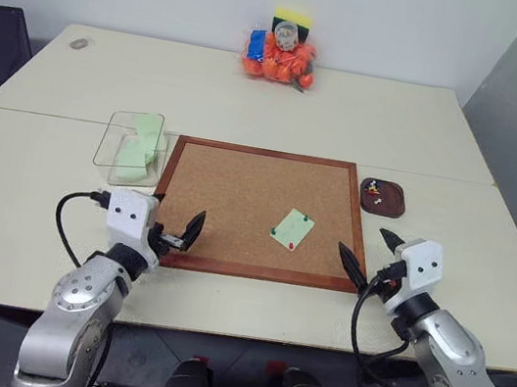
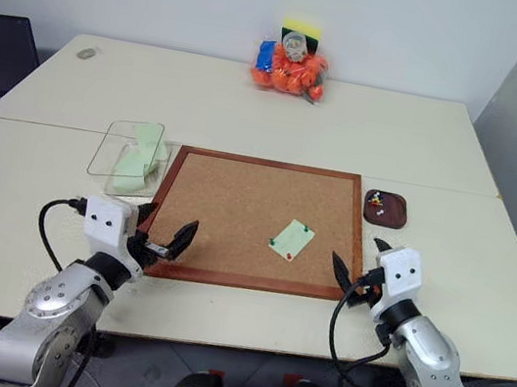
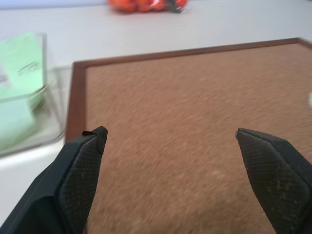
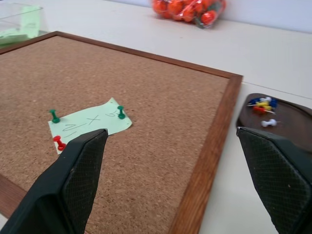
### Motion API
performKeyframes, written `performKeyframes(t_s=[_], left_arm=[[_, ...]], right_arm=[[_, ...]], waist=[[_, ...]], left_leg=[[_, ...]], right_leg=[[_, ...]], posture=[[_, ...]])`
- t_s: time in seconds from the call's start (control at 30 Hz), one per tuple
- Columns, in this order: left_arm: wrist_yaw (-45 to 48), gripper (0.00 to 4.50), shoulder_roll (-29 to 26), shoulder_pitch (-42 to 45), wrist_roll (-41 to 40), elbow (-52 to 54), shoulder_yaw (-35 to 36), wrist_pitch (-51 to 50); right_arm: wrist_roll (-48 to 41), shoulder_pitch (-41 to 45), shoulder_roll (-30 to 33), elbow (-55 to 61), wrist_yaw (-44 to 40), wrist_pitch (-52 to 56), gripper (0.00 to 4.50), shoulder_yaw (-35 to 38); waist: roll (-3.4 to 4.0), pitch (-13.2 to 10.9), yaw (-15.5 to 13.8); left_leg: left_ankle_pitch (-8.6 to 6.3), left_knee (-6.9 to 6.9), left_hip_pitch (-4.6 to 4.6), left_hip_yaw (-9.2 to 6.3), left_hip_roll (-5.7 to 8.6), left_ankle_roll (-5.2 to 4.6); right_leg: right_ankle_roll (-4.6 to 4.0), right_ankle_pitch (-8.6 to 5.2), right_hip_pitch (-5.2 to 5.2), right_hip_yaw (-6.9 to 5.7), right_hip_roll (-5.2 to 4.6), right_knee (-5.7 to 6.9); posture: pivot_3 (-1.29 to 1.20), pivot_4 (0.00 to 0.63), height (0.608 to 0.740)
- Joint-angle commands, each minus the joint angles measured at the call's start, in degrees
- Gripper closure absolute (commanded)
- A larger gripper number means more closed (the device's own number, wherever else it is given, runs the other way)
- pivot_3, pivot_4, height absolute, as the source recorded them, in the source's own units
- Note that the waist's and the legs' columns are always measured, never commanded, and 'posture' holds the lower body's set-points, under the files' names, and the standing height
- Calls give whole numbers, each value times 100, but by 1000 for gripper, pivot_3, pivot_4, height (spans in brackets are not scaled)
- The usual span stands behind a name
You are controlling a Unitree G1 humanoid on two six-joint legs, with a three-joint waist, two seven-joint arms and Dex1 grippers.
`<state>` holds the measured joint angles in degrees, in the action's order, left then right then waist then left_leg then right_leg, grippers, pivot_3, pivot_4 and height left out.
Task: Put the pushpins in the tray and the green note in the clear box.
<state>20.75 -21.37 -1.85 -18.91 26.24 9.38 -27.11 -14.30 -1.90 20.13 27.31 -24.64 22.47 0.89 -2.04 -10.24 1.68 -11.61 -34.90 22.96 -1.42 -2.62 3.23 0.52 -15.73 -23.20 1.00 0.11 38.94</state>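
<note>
Bright, even light, soft shadows; the left wrist view's corkboard (image 3: 185, 131) is blurred, head views sharp.

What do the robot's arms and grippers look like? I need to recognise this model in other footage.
Both arms are rounded silver-grey metal segments ending in a white boxy wrist block. The left gripper and right gripper each carry two pointed black fingers with cross-hatched pads. A loose black cable loops beside each forearm.

writing on green note (image 4: 90, 122) illegible
</note>
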Motion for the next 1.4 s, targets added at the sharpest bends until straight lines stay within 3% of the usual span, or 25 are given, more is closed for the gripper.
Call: performKeyframes(t_s=[0.03,0.17,0.4,0.6,0.83,1.13,1.4], left_arm=[[839,28,-402,455,-367,-381,-13,49],[1766,451,-809,973,-751,-865,-163,-107],[3299,1968,-1368,1667,-1064,-1535,-671,-163],[3880,3265,-1369,2225,-809,-2209,-1003,193],[4395,4461,-1234,2768,-268,-3349,-1408,1054],[4538,4461,-1081,2693,428,-4254,-1850,1719],[4556,4461,-964,2389,707,-4448,-2034,2062]], right_arm=[[-272,409,198,-245,-542,-65,0,-55],[-427,864,361,-698,-1000,-45,0,-141],[-531,1560,435,-1323,-1630,-55,0,-450],[-345,1909,360,-1782,-1778,-298,0,-684],[-120,2472,119,-2371,-1627,-358,0,-779],[111,2747,-212,-2827,-1466,-469,0,-902],[308,2887,-479,-3488,-1297,-503,0,-952]], waist=[[0,0,1],[0,0,0],[1,-1,7],[1,-1,2],[2,-1,13],[2,-1,12],[5,2,9]], left_leg=[[0,0,0,1,0,0],[0,0,1,2,0,0],[0,0,1,3,-1,0],[0,-1,1,4,-2,-1],[0,-2,0,5,-2,-1],[0,-3,3,6,-3,-1],[0,-3,-2,9,-6,-1]], right_leg=[[0,0,0,-1,2,0],[0,0,0,-4,4,0],[0,1,-1,-5,7,1],[0,1,-1,-4,9,1],[1,1,-2,-4,10,4],[0,1,-4,-3,12,5],[0,1,-1,0,13,6]], posture=[[0,150,740],[0,150,740],[0,150,740],[0,150,740],[0,150,740],[0,150,740],[0,150,740]])
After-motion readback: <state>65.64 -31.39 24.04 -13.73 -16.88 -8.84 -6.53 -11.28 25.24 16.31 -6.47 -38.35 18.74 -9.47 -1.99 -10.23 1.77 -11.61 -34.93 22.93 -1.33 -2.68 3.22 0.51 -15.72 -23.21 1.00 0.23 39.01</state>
